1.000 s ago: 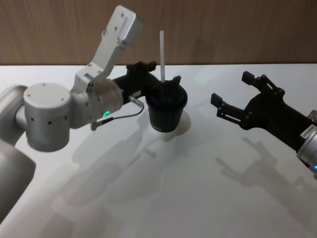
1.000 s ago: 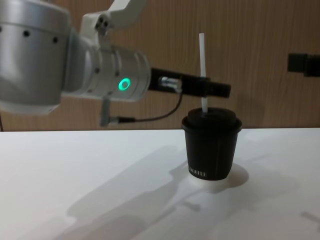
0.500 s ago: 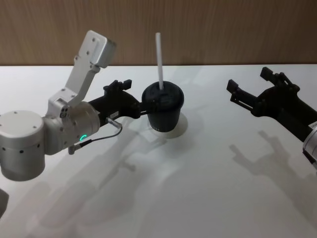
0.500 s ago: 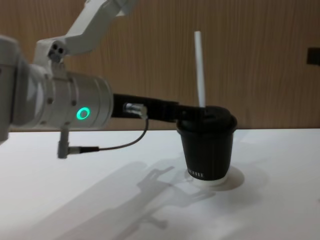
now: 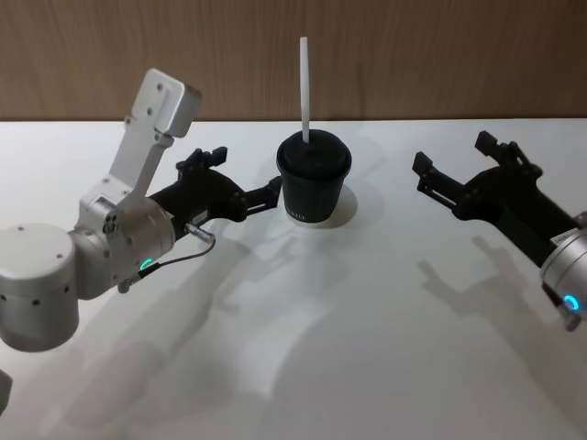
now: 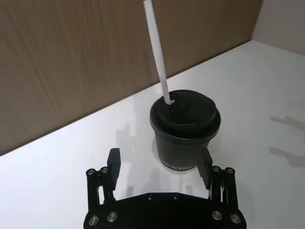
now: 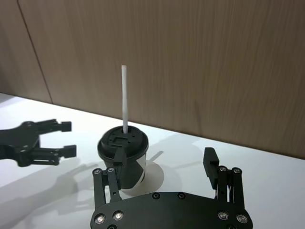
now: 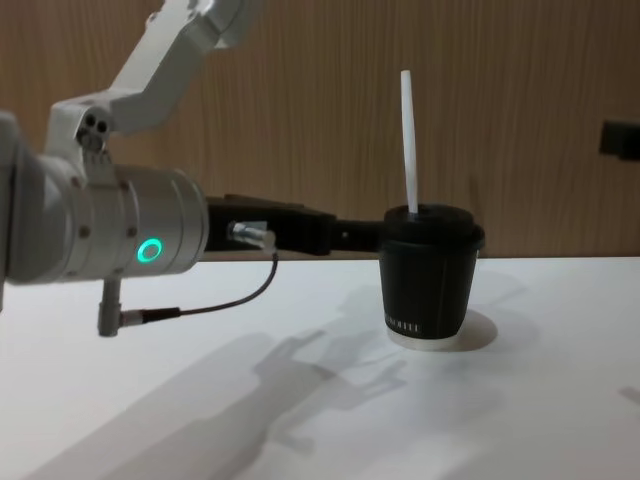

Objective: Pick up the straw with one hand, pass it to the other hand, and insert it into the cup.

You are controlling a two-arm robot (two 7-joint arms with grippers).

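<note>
White and thin, the straw (image 5: 304,87) stands nearly upright with its lower end through the hole in the domed lid of the cup (image 5: 314,191), and most of its length rises free above the lid. The cup, black ribbed paper with a white bottom rim, sits upright on the table (image 5: 367,348) toward the far edge, roughly midway between the table's left and right sides, with the wooden wall (image 5: 413,55) behind it. Judged from how things lie, the task looks essentially complete: the straw is in the cup and neither gripper touches it, so all that seems left is for the arms to clear away. The left gripper (image 5: 246,179) hangs just beside the cup on its left, fingers spread wide and holding nothing; the left wrist view shows the cup standing ahead of those parted fingers (image 6: 113,162), apart from them. The right gripper (image 5: 454,170) hovers well apart from the cup toward the right side of the table, likewise wide open and empty. How deep the straw reaches inside the cup is hidden by the lid and wall, so whether it rests on the bottom cannot be told. The white lettering low on the cup is too small to read. In the chest view the right gripper is cut off at the right edge of the picture, only a dark tip showing.
</note>
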